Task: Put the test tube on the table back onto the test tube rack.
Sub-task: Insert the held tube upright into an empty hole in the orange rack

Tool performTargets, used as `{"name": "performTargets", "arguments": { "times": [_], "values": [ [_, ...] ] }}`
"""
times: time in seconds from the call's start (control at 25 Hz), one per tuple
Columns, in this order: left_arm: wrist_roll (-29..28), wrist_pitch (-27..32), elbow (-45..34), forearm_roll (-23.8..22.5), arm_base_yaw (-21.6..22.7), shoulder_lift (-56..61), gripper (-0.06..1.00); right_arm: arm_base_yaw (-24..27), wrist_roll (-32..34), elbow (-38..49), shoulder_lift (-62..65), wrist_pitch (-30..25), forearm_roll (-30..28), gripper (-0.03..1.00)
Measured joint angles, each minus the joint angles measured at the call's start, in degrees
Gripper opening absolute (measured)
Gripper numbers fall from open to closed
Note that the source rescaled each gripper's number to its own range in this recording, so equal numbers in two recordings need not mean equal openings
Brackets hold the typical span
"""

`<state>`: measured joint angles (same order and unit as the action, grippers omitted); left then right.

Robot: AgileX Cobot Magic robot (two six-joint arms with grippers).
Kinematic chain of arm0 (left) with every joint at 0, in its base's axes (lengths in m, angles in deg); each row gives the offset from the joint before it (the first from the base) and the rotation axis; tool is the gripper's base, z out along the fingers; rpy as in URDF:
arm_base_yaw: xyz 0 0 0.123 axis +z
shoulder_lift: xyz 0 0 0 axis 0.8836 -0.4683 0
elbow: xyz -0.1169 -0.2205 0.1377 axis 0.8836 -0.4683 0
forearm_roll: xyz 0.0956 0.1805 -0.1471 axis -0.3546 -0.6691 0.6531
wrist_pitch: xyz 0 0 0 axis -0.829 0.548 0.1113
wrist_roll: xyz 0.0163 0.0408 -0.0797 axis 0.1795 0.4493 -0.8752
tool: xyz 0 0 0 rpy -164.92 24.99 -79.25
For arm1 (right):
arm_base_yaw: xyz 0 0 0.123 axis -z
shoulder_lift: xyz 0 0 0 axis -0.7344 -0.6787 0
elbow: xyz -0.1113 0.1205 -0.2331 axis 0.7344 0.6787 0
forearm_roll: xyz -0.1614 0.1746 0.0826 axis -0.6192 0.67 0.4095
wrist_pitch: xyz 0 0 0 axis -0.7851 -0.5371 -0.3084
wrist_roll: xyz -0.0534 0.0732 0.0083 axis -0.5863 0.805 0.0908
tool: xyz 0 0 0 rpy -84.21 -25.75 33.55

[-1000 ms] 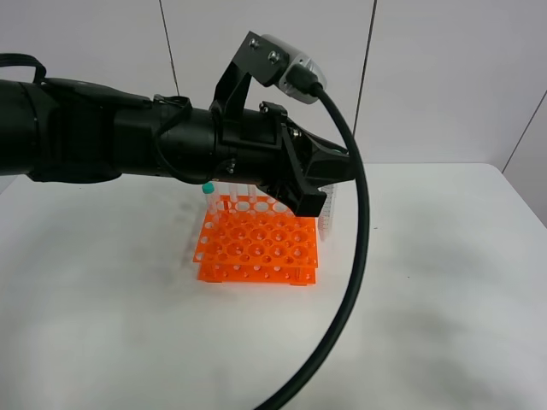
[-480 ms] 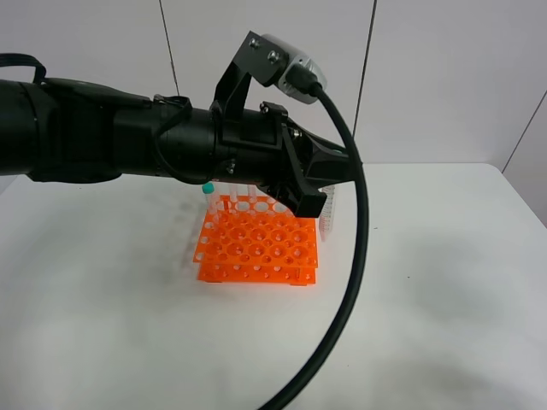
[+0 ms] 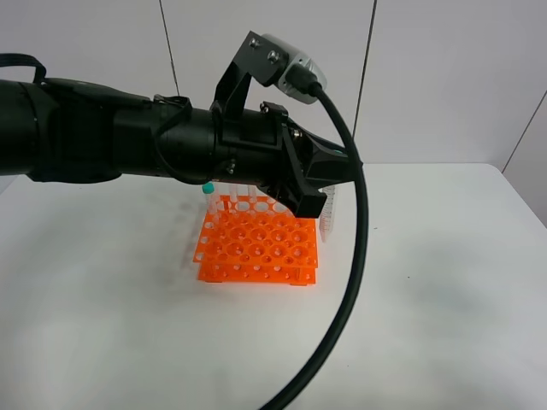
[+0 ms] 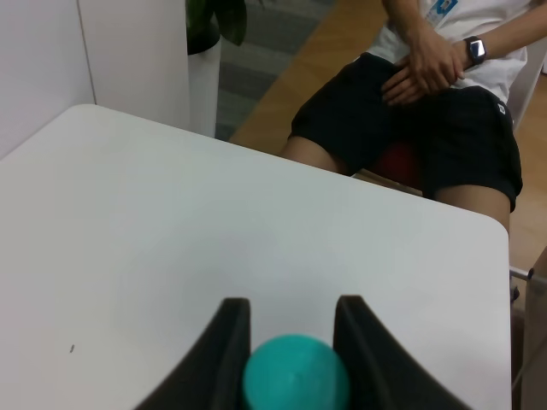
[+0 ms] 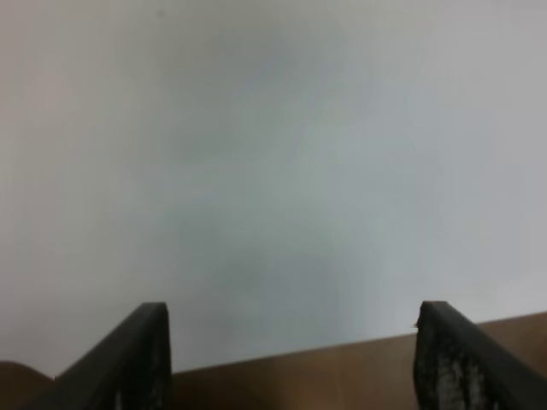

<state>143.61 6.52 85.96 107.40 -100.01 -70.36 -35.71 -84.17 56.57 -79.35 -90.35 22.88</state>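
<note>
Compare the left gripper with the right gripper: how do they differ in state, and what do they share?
On the left gripper the jaws sit close together; on the right gripper they stand wide apart. The left gripper clamps the teal cap of the test tube, while the right gripper holds nothing. Both are black.

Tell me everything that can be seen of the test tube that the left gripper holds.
The test tube is slim and clear, plastic by its look, with a teal cap. The left gripper is shut on the cap from both sides. The tube hangs nearly upright, tip down, beside the far right corner of the orange rack. Whether its tip touches the rack cannot be told.
</note>
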Motion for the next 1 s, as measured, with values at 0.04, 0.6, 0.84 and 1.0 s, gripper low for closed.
{"name": "performTargets", "arguments": {
  "times": [0.04,0.6,0.84,1.0],
  "values": [
    [0.0,0.0,0.0,0.0,0.0,0.0,0.0,0.0,0.0,0.0,0.97,0.0,0.0,0.8],
    [0.0,0.04,0.0,0.0,0.0,0.0,0.0,-6.53,1.99,0.0,6.19,0.0,-2.68,0.8],
    [0.0,0.06,0.0,0.0,0.0,0.0,0.0,-8.34,2.5,0.0,6.27,0.0,-3.12,0.8],
    [-0.23,0.06,0.0,0.0,0.0,0.0,0.0,-8.34,2.5,0.0,10.73,0.0,-3.12,0.8]
  ]
}}
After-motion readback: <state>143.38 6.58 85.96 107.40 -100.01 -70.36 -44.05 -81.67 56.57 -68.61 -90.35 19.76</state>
